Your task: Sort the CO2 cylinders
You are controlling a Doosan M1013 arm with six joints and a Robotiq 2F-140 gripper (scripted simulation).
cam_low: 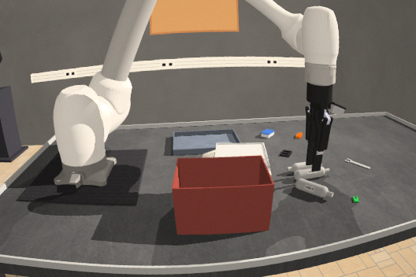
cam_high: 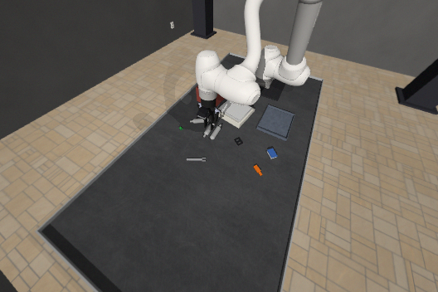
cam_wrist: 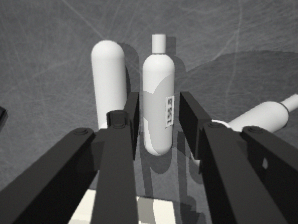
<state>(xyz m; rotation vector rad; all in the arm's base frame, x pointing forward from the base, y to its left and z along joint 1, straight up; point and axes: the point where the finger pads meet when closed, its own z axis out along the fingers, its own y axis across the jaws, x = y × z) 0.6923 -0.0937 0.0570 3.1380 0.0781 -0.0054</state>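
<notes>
Three white CO2 cylinders lie on the dark table right of the red scrap bin (cam_low: 222,205) (cam_high: 198,95). My gripper (cam_wrist: 159,106) (cam_low: 315,165) (cam_high: 210,123) points straight down, with its fingers on either side of the middle cylinder (cam_wrist: 158,90) (cam_low: 324,172) (cam_high: 206,132). A gap shows on each side, so it is open. A second cylinder (cam_wrist: 108,75) (cam_low: 297,168) (cam_high: 216,132) lies parallel beside it. The third cylinder (cam_wrist: 260,117) (cam_low: 315,188) (cam_high: 197,121) lies at an angle nearer the front edge. The white scale (cam_low: 252,149) (cam_high: 239,114) and the blue-grey tray (cam_low: 197,149) (cam_high: 271,133) lie beyond the bin.
A small wrench (cam_high: 196,159) (cam_low: 357,163), a green piece (cam_high: 181,128) (cam_low: 355,199), a black piece (cam_high: 238,141) (cam_low: 286,153), a blue block (cam_high: 271,153) (cam_low: 267,133) and an orange block (cam_high: 257,169) (cam_low: 299,135) lie scattered on the table. The arm's base stands left of the bin.
</notes>
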